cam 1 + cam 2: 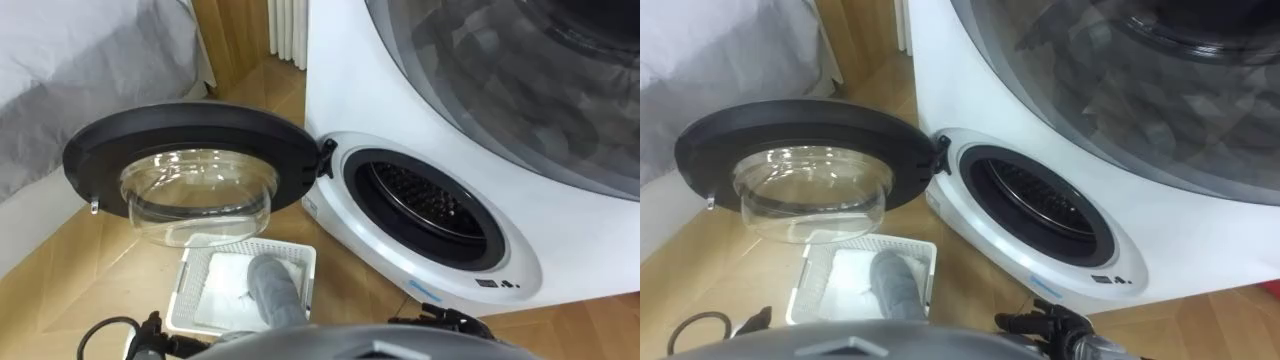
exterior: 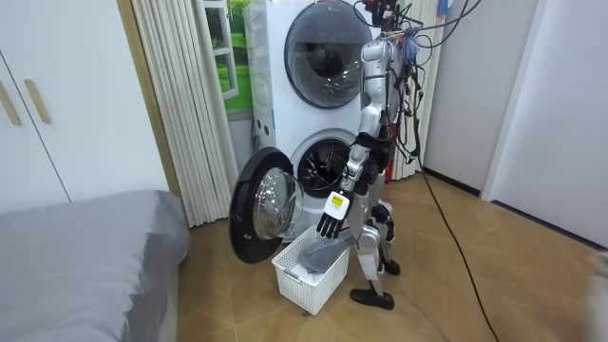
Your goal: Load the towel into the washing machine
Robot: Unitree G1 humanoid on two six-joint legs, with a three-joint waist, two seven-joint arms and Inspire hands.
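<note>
The door (image 1: 190,130) of the washing machine (image 1: 340,80) stands open above a white basket (image 1: 190,288) holding a grey towel (image 1: 272,285).

Towel (image 1: 272,290): grey, bunched into a soft upright roll, lying in a white slatted basket (image 1: 190,295) on the floor just beneath the open door (image 1: 190,135). Washing machine (image 1: 520,258): white front-loader; round black-rimmed glass door swung fully open to the left; dark perforated drum (image 1: 425,200) exposed.

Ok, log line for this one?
towel in basket | washer door open | left hand open, near basket | towel not grasped
</note>
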